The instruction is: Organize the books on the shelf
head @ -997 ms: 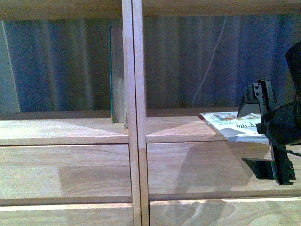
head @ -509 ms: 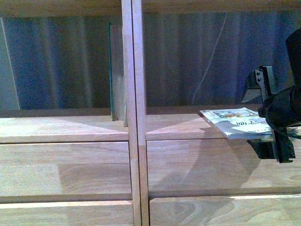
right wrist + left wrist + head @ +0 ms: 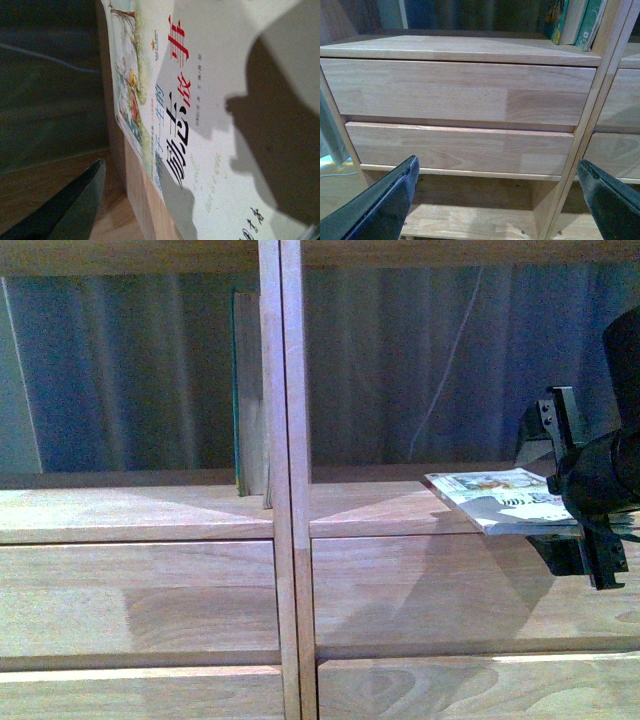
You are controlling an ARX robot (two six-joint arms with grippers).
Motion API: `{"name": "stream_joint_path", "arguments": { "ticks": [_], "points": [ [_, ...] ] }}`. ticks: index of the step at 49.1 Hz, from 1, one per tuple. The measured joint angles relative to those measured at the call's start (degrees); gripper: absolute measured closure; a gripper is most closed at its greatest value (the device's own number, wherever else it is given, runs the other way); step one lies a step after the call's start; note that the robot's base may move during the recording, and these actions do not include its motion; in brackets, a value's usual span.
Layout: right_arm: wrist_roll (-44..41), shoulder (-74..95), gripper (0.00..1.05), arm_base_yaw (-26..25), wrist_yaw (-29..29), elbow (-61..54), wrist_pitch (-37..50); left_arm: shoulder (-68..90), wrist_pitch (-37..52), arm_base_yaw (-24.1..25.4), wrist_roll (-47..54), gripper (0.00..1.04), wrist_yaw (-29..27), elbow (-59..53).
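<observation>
The white paperback [image 3: 500,498] with an illustrated cover lies flat on the ledge of the shelf's [image 3: 140,515] right compartment, and its near edge overhangs the front. My right gripper [image 3: 574,502] is open, with one finger above and one below that overhanging edge. In the right wrist view the cover [image 3: 215,100] with red characters fills the frame beside one dark finger [image 3: 75,205]. The green-spined book [image 3: 243,390] stands upright against the centre divider [image 3: 280,480] in the left compartment. My left gripper [image 3: 497,200] is open and empty, low in front of the drawer fronts [image 3: 460,95].
A blue-grey curtain [image 3: 120,370] and a thin white cable [image 3: 450,360] show behind the open compartments. In the left wrist view, upright books [image 3: 572,20] stand above the drawers, and an open lower compartment [image 3: 470,220] sits below them.
My right gripper has risen a little at the paperback's overhanging edge. The paperback stays flat on the ledge and the green-spined book has not moved.
</observation>
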Motion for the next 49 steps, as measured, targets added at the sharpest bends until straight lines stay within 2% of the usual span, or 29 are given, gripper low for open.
{"name": "stream_joint_path", "arguments": {
  "ticks": [11, 23, 40, 49],
  "points": [
    [-0.48, 0.46, 0.6, 0.11, 0.17, 0.0, 0.2, 0.0, 0.0, 0.0, 0.0, 0.07, 0.0, 0.0],
    [-1.07, 0.46, 0.95, 0.09, 0.15, -0.35, 1.77, 0.0, 0.0, 0.0, 0.0, 0.07, 0.0, 0.0],
    [-1.81, -0.81, 0.97, -0.2, -1.07, -2.73, 4.11, 0.0, 0.0, 0.0, 0.0, 0.07, 0.0, 0.0],
    [-4.52, -4.61, 0.97, -1.6, -5.53, -4.9, 4.66, 0.0, 0.0, 0.0, 0.0, 0.07, 0.0, 0.0]
  ]
}}
